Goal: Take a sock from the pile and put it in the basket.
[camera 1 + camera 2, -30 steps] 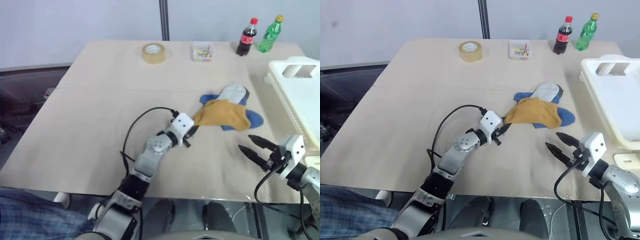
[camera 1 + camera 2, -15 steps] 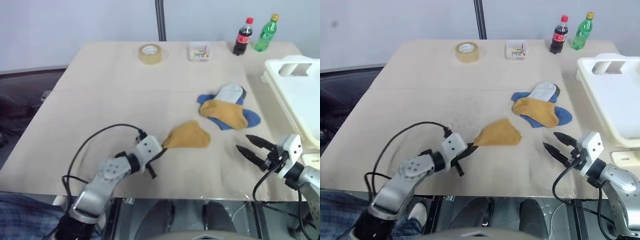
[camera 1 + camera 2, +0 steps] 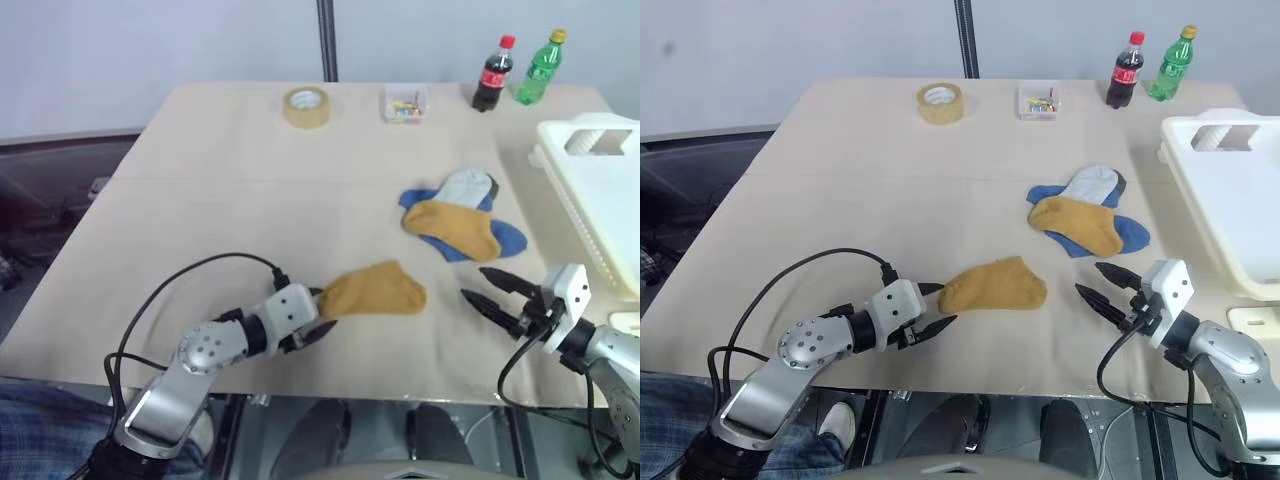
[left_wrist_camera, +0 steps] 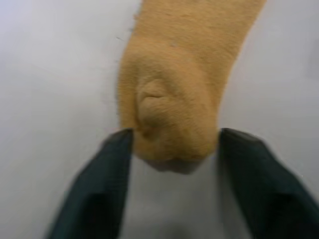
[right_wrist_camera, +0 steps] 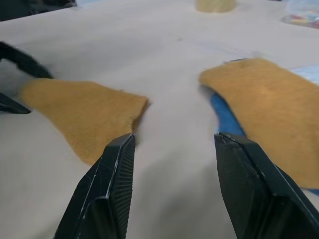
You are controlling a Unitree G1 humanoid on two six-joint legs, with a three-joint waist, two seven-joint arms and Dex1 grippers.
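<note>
While the counter (image 3: 200,200) spreads wide and tan, the white basket (image 3: 600,190) stands at its right edge, beside the robot's right arm. The pile (image 3: 455,215) of yellow, blue and grey socks lies in mid-counter, toward the basket. One yellow sock (image 3: 372,290) lies alone, flat, nearer the front edge, its long axis running left to right between the two arms. The left tool (image 3: 930,308) sits at the sock's left end, its two black fingers spread wide to either side of the cloth; it seems to grip nothing, though the wrist view is blurred. The right tool (image 3: 495,295) hangs just right of the sock, about half open and empty, pointing toward it. It is the arm nearer the basket.
</note>
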